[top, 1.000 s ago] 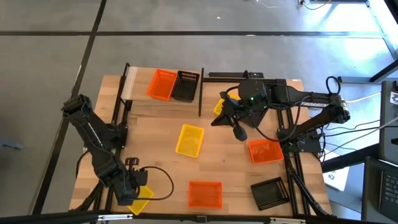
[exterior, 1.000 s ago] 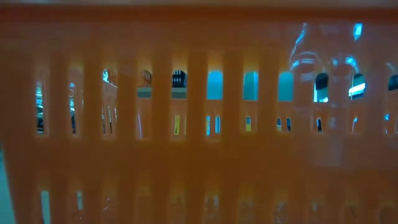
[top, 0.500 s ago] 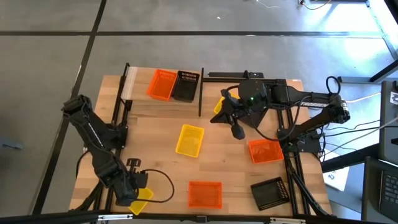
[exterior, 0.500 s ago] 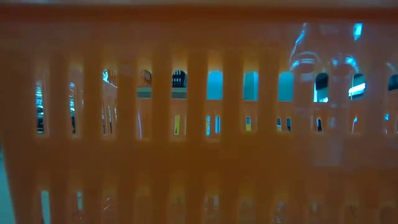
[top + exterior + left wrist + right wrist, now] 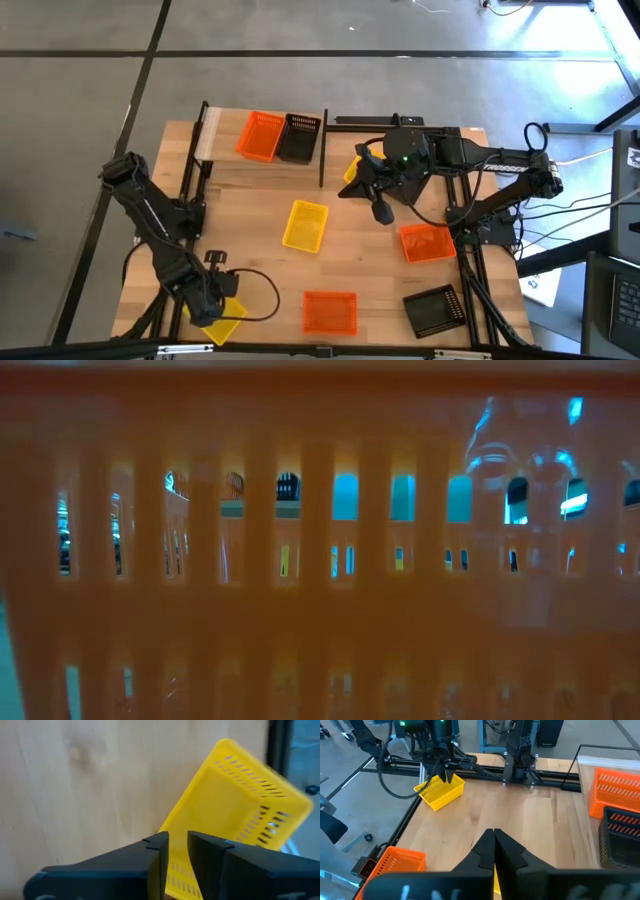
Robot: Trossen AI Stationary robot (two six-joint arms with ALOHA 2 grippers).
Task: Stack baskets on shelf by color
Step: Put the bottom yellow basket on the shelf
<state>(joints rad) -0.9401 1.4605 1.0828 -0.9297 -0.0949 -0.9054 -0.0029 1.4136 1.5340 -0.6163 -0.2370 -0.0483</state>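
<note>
1. My left claw (image 5: 212,309) is down at the near left corner of the table (image 5: 250,200), right above a yellow basket (image 5: 224,320) that sits skewed there.
2. In the left wrist view my two fingers (image 5: 159,851) stand close together with a thin gap, hovering above that yellow basket (image 5: 235,805). No wall sits between them yet.
3. That basket is tilted, one corner lifted, and part of it hangs out past the table edge.
4. My right claw (image 5: 383,212) hangs above the table's far middle, fingers pressed together with nothing between them; the right wrist view shows the closed tips (image 5: 493,837) over bare wood.
5. Just beside my right arm, toward the far edge, a second yellow basket (image 5: 352,170) peeks out, mostly hidden under the arm.
6. The shelf (image 5: 262,125) stands along the far left edge. On it sit an orange basket (image 5: 259,136) and a black basket (image 5: 299,138), touching side by side.
7. A third yellow basket (image 5: 305,225) lies loose in the middle of the table.
8. An orange basket (image 5: 330,312) lies at the near edge, centre; another orange basket (image 5: 427,242) lies to the right, under my right arm's reach.
9. A black basket (image 5: 433,310) stands upright near the near right corner.
10. The low view is filled by the slotted wall of an orange basket (image 5: 320,560) close against the camera.
</note>
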